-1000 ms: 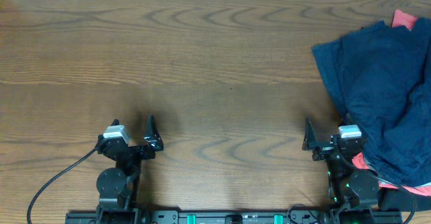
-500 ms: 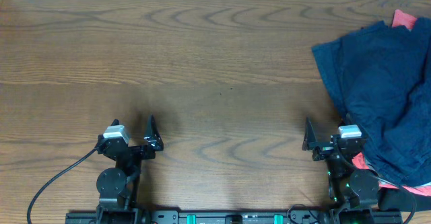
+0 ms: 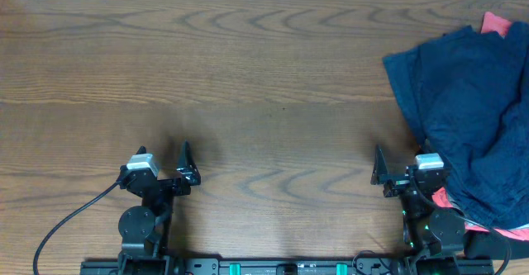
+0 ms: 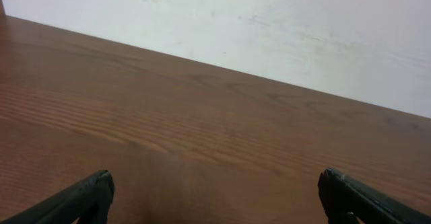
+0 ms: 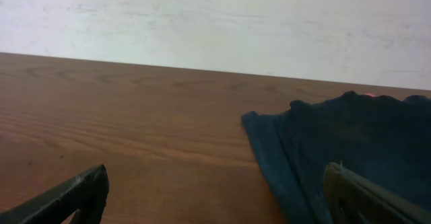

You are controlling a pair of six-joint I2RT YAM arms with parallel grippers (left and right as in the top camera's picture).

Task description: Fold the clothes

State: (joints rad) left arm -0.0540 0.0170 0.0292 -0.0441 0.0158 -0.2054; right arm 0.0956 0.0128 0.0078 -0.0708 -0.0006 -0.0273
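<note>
A crumpled pile of dark navy-blue clothes (image 3: 471, 110) lies at the right edge of the table, with red-pink pieces showing at the top right (image 3: 496, 21) and under its lower edge (image 3: 450, 202). The navy cloth also shows in the right wrist view (image 5: 323, 143). My right gripper (image 3: 378, 166) is open and empty, just left of the pile's lower part; in its wrist view (image 5: 215, 197) the right finger is beside the cloth edge. My left gripper (image 3: 185, 163) is open and empty over bare wood at the lower left, also seen in its wrist view (image 4: 215, 197).
The wooden table (image 3: 248, 77) spans the view, with a white wall beyond its far edge (image 4: 269, 22). A black cable (image 3: 66, 221) runs from the left arm's wrist to the lower left.
</note>
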